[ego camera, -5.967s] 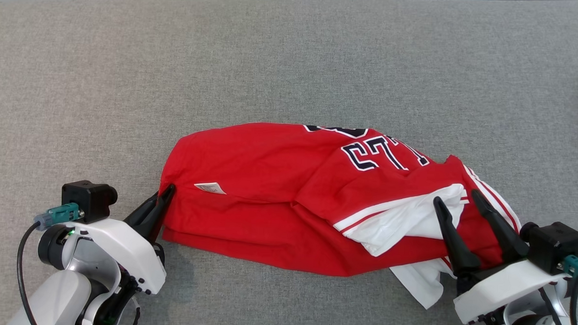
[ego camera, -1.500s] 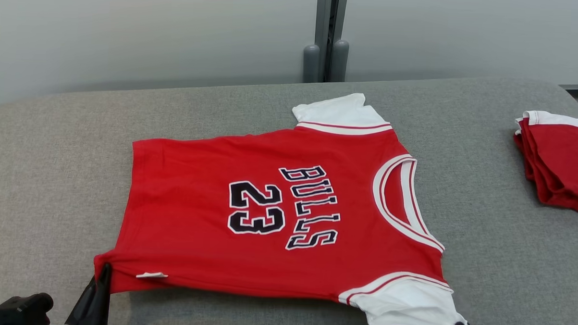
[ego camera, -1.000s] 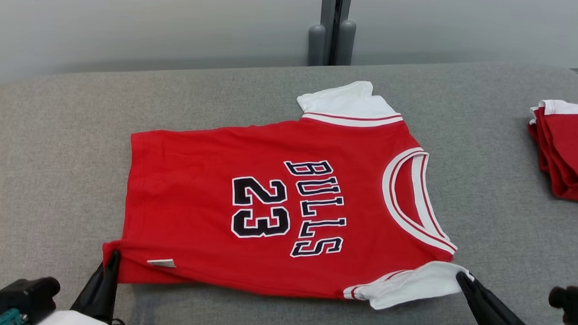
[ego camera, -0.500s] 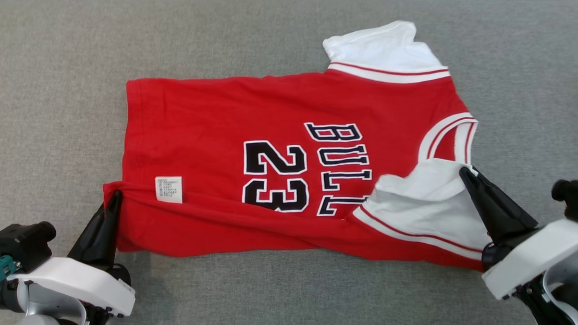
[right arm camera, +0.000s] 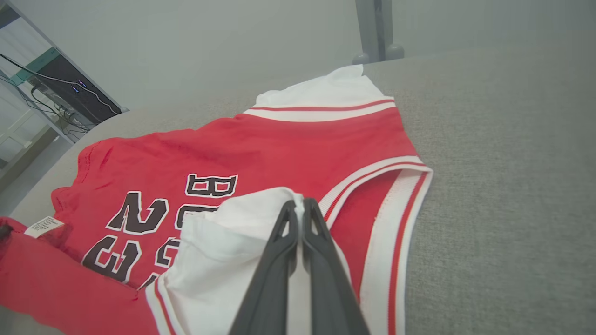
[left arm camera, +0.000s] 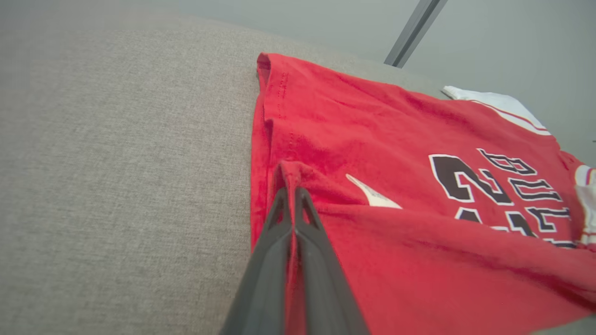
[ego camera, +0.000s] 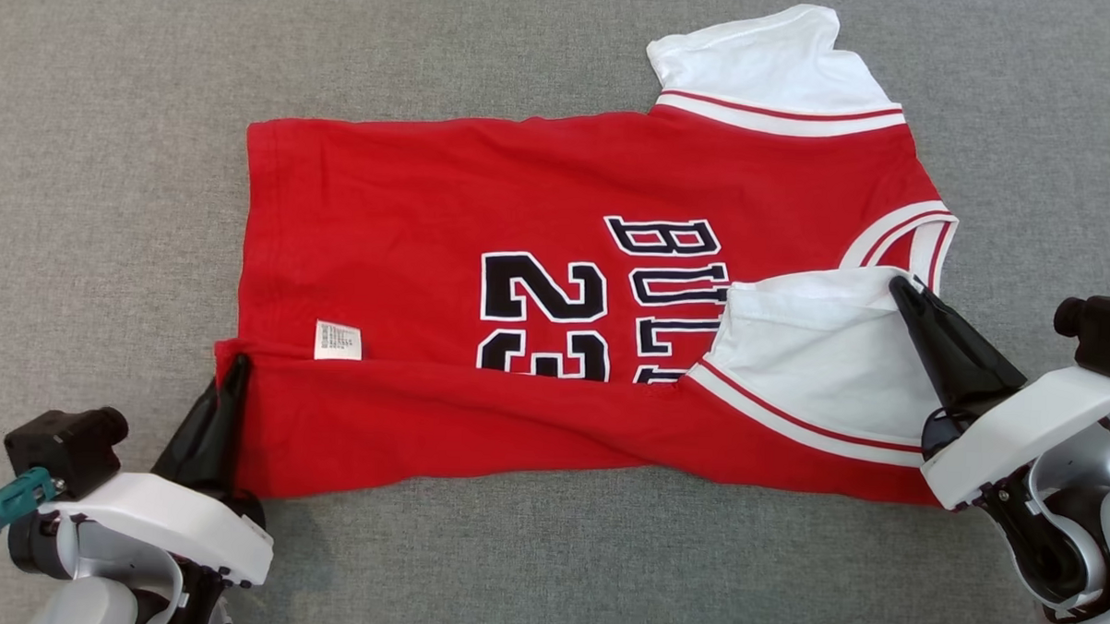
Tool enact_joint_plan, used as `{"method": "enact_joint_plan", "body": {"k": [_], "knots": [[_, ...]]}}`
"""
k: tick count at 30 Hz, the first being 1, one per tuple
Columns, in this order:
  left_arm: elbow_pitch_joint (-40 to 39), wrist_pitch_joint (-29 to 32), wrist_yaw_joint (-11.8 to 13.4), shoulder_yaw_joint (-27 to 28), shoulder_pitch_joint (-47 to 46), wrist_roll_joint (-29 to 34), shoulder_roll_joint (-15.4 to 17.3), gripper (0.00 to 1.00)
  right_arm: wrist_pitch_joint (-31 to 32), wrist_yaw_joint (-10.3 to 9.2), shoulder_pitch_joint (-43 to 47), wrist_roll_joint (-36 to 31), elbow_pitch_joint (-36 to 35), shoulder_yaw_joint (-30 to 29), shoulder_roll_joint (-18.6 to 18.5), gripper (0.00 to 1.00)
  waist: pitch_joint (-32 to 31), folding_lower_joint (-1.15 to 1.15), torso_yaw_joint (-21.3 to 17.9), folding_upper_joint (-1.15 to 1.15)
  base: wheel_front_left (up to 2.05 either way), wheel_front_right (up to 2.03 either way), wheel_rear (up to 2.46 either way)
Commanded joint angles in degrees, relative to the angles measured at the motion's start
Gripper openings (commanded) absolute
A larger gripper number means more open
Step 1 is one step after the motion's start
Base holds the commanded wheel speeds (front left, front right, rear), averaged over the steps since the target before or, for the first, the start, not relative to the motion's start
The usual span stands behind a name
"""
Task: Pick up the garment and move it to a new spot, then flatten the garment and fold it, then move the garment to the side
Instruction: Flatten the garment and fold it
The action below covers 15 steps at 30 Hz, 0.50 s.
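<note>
A red basketball jersey (ego camera: pixel 485 189) printed "BULLS 23" lay spread on a grey padded surface (ego camera: pixel 108 149), with its neck opening towards the robot's right and its hem towards the left. The near long edge lay doubled over onto the body as a red band and hid the lower part of the numerals. A white care label (ego camera: pixel 338 339) showed at the fold line. The near white sleeve (ego camera: pixel 812 349) lay folded up over the end of the lettering. The far white sleeve (ego camera: pixel 767 61) lay flat at the top.

The left gripper (ego camera: pixel 236 375) was closed, its two dark fingers pinching the near hem corner of the jersey. The right gripper (ego camera: pixel 904 296) was also closed, nipping the outer edge of the near white sleeve beside the neckline.

Each pale forearm sat low at its own bottom corner of the head view. The left fingers pointed up and slightly inward. The right fingers slanted up and to the left, over the cloth.

The jersey looked light, soft and limp. It would likely sag and crease wherever it was unsupported, and thin cloth could slip from such narrow tips. Corners, hems and the banded sleeve edges seemed the soundest places to take hold, with both ends gripped so the fold stayed straight.
</note>
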Motion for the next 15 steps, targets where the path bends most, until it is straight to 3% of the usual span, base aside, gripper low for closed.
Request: {"method": "enact_joint_plan", "body": {"k": [1, 2, 3, 4, 10, 15], "knots": [[0.9, -0.3, -0.5, -0.3, -1.3, -0.4, 0.0, 0.15, -1.8, 0.12, -1.0, 0.9, 1.0, 0.9, -0.7, 0.0, -0.2, 0.0, 0.0, 0.0, 0.0, 0.0, 0.0], [1.3, -0.6, -0.7, -0.4, -1.5, -0.3, -0.1, 0.4, -2.7, 0.12, -1.2, 0.8, 1.3, 1.3, -1.1, 0.05, -0.3, 0.0, -0.1, 0.0, 0.0, 0.0, 0.0], [1.6, -0.8, -0.8, -0.5, -1.5, -0.2, -0.4, 1.0, -3.8, 0.12, -1.2, 0.7, 1.6, 1.8, -1.5, 0.46, -0.5, 0.0, -0.1, 0.0, 0.0, 0.0, 0.0], [2.0, -1.2, -0.8, -0.6, -1.4, 0.2, -0.5, 1.0, -4.9, 0.12, -0.9, 0.6, 1.8, 2.1, -1.7, 1.0, -0.8, 0.0, -0.2, 0.0, 0.0, 0.0, 0.0], [1.8, -6.4, 0.5, 0.5, -2.1, 2.6, -1.7, 1.0, -13.7, 0.12, 1.0, -3.7, 1.7, 1.5, -2.0, 1.0, -2.9, 0.0, -0.4, 0.0, 0.0, 0.0, 0.0], [0.0, -9.1, 1.7, 2.2, -2.9, 5.2, -2.6, 1.0, -20.0, 0.12, 2.5, -8.9, 1.2, -2.4, 0.4, 1.0, -4.5, 0.0, -0.6, 0.0, 0.0, 0.0, 0.0]]}}
